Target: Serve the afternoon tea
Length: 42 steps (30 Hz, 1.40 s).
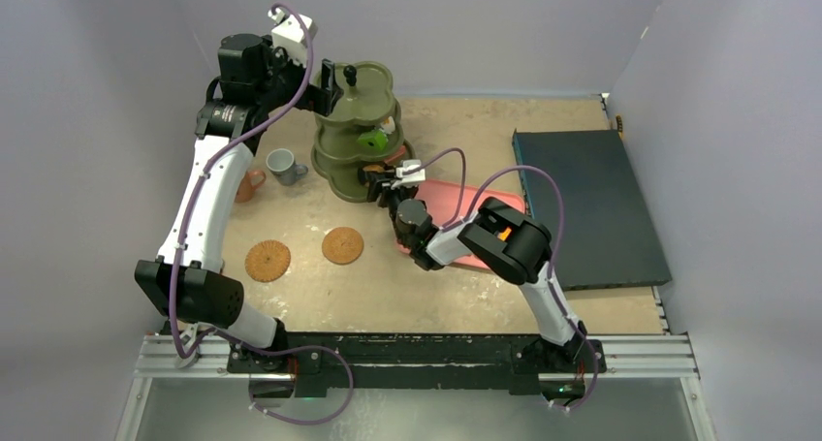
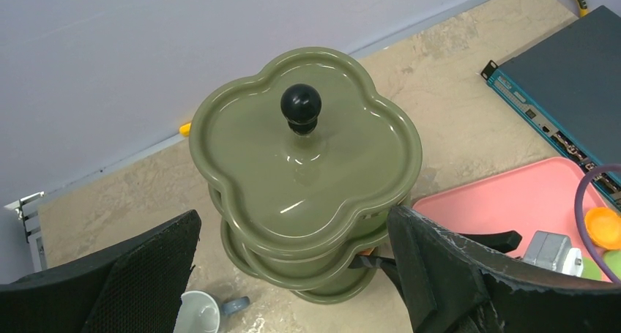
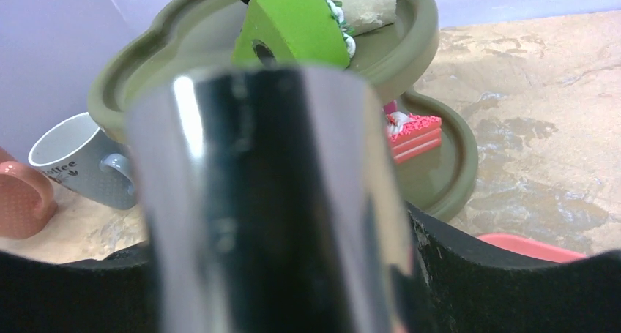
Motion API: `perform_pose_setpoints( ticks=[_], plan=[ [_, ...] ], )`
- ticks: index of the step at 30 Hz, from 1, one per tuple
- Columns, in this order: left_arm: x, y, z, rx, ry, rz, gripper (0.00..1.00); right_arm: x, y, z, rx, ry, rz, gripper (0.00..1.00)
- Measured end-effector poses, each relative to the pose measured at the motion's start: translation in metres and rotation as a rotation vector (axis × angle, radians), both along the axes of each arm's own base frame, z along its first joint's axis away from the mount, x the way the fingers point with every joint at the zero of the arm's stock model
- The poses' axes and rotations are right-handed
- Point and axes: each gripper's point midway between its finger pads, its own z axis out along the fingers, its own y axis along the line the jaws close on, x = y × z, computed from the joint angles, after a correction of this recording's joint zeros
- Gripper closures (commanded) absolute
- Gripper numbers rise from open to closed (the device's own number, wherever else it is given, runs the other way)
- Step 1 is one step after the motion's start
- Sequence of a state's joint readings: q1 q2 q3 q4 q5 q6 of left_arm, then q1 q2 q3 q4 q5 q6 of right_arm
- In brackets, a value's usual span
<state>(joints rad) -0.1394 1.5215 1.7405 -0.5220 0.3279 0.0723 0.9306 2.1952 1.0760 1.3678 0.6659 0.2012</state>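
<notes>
The olive three-tier stand (image 1: 357,131) stands at the back centre, its top tier (image 2: 307,157) bare under a black knob. A green pastry (image 3: 293,22) lies on the middle tier and a pink cake (image 3: 414,135) on the bottom tier. My left gripper (image 1: 330,84) is open and empty, hovering over the stand's top, its jaws (image 2: 293,282) wide on either side. My right gripper (image 1: 393,184) is part open, holding the tongs (image 3: 271,201), whose tips (image 2: 373,260) reach the bottom tier with a bit of orange between them. The grey-blue cup (image 1: 283,165) and terracotta cup (image 1: 250,182) stand left of the stand. Two brown coasters (image 1: 268,260) (image 1: 342,244) lie in front.
The flat pink tray (image 1: 456,204) lies right of the stand, under my right arm; an orange pastry (image 2: 602,227) and a green one (image 2: 614,263) lie on it. A dark flat box (image 1: 591,204) fills the table's right side. Purple walls close in the back and sides.
</notes>
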Motion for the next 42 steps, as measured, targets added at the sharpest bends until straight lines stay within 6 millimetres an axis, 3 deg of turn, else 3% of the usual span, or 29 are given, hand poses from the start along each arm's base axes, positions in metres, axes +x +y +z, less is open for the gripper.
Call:
perform_pose_setpoints(
  ticks=[6, 13, 16, 26, 30, 37, 42],
  plan=[
    [-0.001, 0.0, -0.001, 0.0, 0.006, -0.003, 0.01, -0.011, -0.017, 0.013, -0.005, 0.002, -0.005, 0.28],
    [-0.003, -0.001, -0.004, 0.001, 0.018, -0.007, 0.01, -0.032, -0.054, 0.07, 0.042, -0.025, -0.047, 0.28],
    [-0.003, -0.001, -0.004, 0.0, 0.018, -0.009, 0.01, -0.046, -0.08, 0.079, 0.037, -0.01, -0.079, 0.29],
    [-0.007, -0.003, 0.001, -0.006, 0.008, -0.023, 0.01, -0.092, -0.174, 0.051, 0.004, 0.152, -0.254, 0.3],
    [-0.008, -0.004, 0.001, -0.008, 0.009, -0.031, 0.01, -0.106, -0.202, 0.047, 0.006, 0.199, -0.318, 0.3],
    [-0.009, -0.005, 0.003, -0.01, 0.004, -0.035, 0.02, -0.128, -0.245, 0.06, 0.064, 0.226, -0.416, 0.3],
    [-0.011, -0.006, 0.005, -0.013, 0.001, -0.042, 0.02, -0.137, -0.262, 0.04, 0.016, 0.286, -0.474, 0.31]
  ],
)
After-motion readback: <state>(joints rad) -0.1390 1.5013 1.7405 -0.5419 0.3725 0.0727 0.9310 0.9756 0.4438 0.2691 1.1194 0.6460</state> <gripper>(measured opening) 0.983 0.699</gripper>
